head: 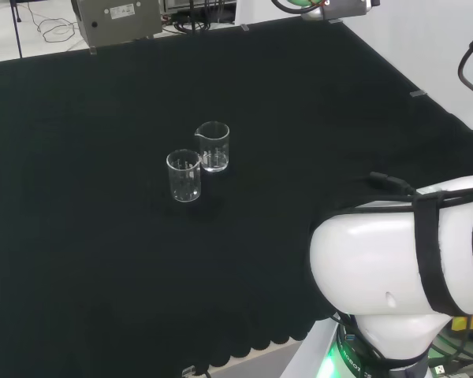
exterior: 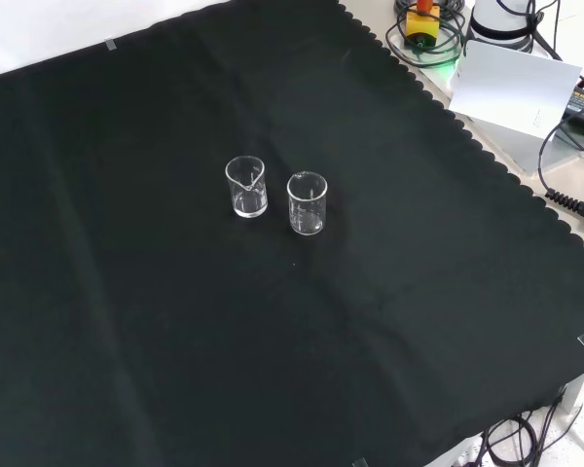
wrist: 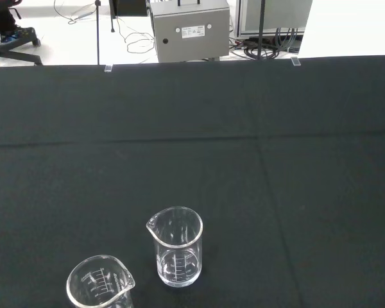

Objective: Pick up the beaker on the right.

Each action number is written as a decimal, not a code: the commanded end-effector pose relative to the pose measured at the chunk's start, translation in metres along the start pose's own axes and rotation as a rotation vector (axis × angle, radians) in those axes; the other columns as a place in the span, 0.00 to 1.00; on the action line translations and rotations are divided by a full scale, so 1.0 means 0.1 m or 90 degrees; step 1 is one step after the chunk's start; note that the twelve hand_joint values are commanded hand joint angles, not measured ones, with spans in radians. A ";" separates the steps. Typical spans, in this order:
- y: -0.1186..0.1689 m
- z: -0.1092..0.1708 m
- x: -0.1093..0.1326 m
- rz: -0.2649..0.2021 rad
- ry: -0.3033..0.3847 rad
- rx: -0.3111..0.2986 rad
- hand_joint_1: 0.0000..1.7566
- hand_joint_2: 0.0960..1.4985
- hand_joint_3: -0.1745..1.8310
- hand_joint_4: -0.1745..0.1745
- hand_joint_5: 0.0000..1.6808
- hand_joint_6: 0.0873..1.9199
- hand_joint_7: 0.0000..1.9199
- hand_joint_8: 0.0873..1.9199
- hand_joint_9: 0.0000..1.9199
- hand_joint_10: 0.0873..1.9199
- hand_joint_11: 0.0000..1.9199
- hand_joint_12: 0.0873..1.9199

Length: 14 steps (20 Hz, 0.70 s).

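1. Two clear beakers stand upright near mid-cloth [head: 102, 260]. In head view the target, right beaker [head: 213, 146], stands just beside the left beaker [head: 184, 176], slightly farther back.
2. Prob. light, rigid, slippery, fragile glass; best taken around mid-wall, approaching from the side away from its neighbour.
3. Hand state: can't tell.

Two upright beakers on the cloth [head: 79, 260]; head view: right beaker [head: 213, 146] behind left beaker [head: 184, 175], seemingly just apart
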State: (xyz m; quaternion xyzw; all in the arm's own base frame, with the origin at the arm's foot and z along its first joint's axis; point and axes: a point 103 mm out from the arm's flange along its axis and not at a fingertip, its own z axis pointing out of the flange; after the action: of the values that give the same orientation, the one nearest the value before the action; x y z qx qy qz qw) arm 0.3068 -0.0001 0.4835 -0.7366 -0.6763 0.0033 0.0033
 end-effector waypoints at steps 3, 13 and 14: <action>0.00 0.01 -0.02 0.002 -0.006 -0.005 0.07 0.79 0.29 0.37 0.19 0.00 0.00 0.17 0.02 0.34 0.00 0.63; 0.08 0.09 -0.03 0.016 -0.010 0.004 0.05 0.82 0.27 0.38 0.20 0.00 0.00 0.17 0.02 0.34 0.00 0.63; 0.10 0.11 -0.05 0.020 -0.009 0.006 0.05 0.82 0.27 0.38 0.20 0.00 0.00 0.17 0.02 0.34 0.00 0.63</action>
State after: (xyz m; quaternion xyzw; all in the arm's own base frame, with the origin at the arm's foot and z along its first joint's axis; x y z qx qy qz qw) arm 0.3127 -0.0002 0.4799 -0.7343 -0.6789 0.0008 0.0011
